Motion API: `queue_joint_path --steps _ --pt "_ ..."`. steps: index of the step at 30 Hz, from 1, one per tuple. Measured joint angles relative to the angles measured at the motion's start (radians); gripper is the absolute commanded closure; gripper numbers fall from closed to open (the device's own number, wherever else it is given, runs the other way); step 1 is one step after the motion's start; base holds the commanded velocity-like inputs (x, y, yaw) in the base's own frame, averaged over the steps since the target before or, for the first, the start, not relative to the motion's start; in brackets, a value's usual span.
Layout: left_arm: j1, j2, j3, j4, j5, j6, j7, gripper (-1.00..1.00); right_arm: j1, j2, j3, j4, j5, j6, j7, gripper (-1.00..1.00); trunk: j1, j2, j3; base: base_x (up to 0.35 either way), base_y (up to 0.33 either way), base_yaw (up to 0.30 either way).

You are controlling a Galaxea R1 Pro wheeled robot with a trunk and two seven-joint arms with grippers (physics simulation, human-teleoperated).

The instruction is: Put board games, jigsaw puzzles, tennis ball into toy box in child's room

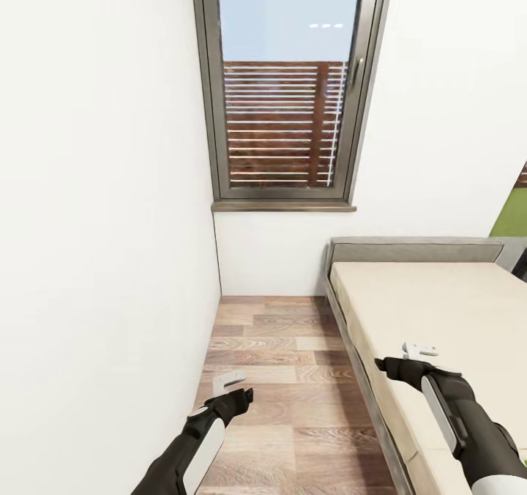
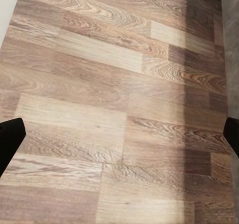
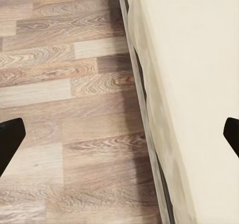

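Toys are sitting somewhere the robot is not looking, so with the left gripper (image 1: 233,382) and right gripper (image 1: 417,354) both hanging spread wide and holding nothing beside the bare bed (image 1: 439,312), it should be turning slowly to find them.

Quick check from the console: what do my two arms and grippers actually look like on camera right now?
Both arms are matte black with a long white panel along the forearm. The left gripper and right gripper end in black fingers, with a pale grey-white bracket above the wrist. In the wrist views, the fingertips appear as plain black wedges at the edges. No cables or markings are visible.
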Motion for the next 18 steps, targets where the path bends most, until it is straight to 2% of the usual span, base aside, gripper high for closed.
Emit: queue_joint_path --steps 18 --pt "0.000 0.000 0.000 0.000 0.000 0.000 0.000 -1.00 0.008 -0.001 -0.004 -0.003 -0.001 -0.002 0.001 -1.00 0.000 0.000 0.000 0.000 0.000 0.000"
